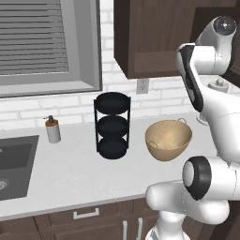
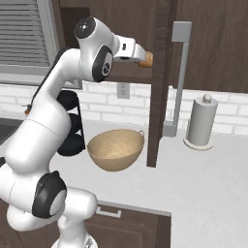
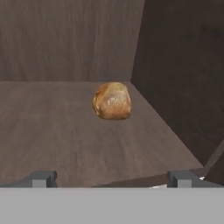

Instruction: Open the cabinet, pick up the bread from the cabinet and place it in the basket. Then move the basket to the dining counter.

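Cabinet [image 2: 160, 72] door open. Bread roll [image 3: 112, 101] sits on the shelf, toward its back right corner, at 12 o'clock ahead of the gripper [image 3: 112, 178]. Jaws spread wide, empty. Roll roundish, no clear long axis.

I count one bread roll [image 3: 112, 101] on the cabinet [image 3: 65, 131] shelf, and one tan basket [image 1: 168, 140] on the worktop [image 1: 70, 173]. There is one black rack [image 1: 112, 125] with three round tiers, one soap dispenser [image 1: 53, 130], one sink [image 1: 14, 164], one paper towel holder [image 2: 201, 121], one wall socket [image 1: 142, 86] and one window blind [image 1: 33, 36].
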You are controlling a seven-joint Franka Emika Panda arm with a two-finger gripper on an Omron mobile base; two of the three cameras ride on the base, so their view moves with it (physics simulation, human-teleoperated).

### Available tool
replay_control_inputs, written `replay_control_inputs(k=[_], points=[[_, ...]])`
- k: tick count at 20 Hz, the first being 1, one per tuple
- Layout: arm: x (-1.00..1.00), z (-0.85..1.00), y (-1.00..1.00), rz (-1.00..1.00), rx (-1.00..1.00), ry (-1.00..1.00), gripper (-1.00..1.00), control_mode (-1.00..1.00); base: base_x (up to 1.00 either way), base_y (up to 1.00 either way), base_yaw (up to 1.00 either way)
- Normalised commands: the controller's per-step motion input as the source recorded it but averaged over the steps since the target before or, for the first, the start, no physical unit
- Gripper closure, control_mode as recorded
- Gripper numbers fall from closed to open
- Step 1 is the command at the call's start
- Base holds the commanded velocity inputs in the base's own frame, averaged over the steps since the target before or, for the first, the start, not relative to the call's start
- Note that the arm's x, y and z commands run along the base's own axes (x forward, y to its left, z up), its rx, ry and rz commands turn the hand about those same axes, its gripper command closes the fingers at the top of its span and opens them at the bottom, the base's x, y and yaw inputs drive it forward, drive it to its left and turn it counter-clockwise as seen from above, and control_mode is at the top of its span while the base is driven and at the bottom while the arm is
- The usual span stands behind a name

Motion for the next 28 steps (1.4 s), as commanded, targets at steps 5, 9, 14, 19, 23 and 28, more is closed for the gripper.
replay_control_inputs(k=[5,9,14,19,23,28], points=[[0.40,0.02,-0.52,-0.01,0.00,0.00,-1.00,-1.00,0.00,0.00,0.00],[0.41,0.00,0.00,0.00,0.04,0.00,-1.00,-1.00,0.00,0.00,0.00],[0.36,0.01,0.00,0.00,0.07,0.00,-1.00,-1.00,0.00,0.00,0.00],[0.28,-0.02,0.01,0.00,0.01,0.00,-1.00,-1.00,0.00,0.00,0.00],[0.34,-0.10,0.09,0.00,0.00,-0.05,-1.00,-1.00,0.00,0.00,0.00],[0.25,-0.27,0.00,-0.01,0.00,-0.03,-1.00,-1.00,0.00,0.00,0.00]])
